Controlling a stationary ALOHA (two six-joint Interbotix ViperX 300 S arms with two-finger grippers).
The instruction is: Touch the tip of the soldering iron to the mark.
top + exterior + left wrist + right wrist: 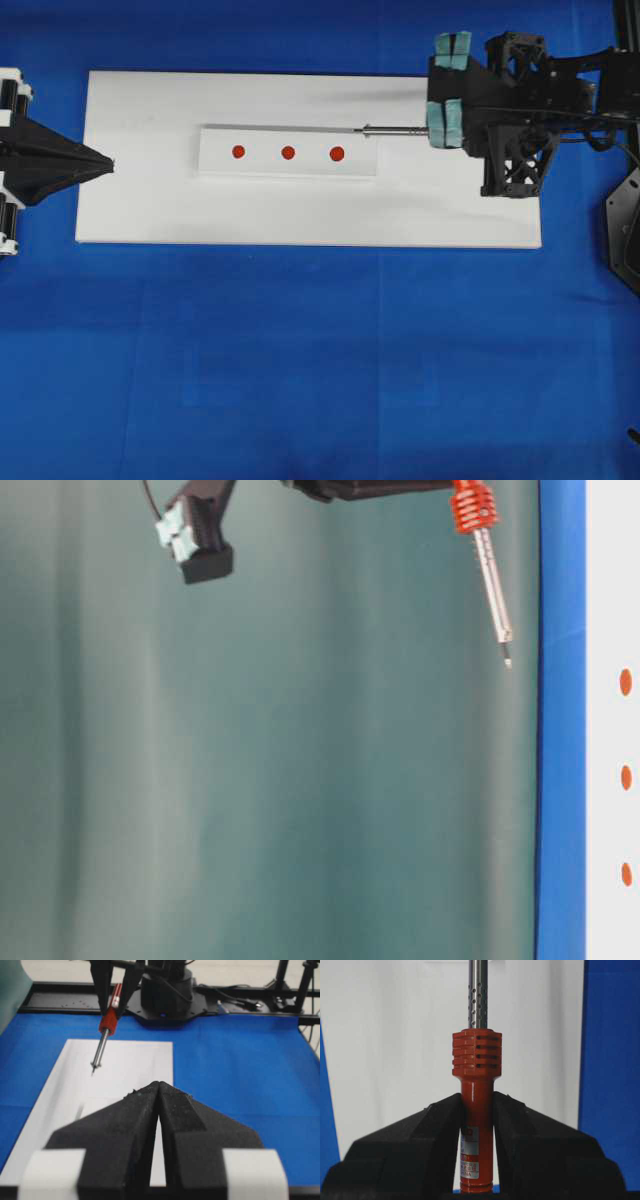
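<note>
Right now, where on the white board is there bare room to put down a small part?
The white board is bare between its near edge and the strip with three red marks. It is crowded at the right end, where the right gripper holds the soldering iron.

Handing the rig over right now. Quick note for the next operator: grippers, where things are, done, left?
Right gripper: shut on the soldering iron, gripping its red handle.
Left gripper: shut, empty, parked at the left end of the white board.
Iron tip: in the air, tilted down, above the right end of the white strip bearing three red marks; nearest is the right one.
Done: iron picked up and brought over the board.
Left: lower the tip onto the mark.
</note>
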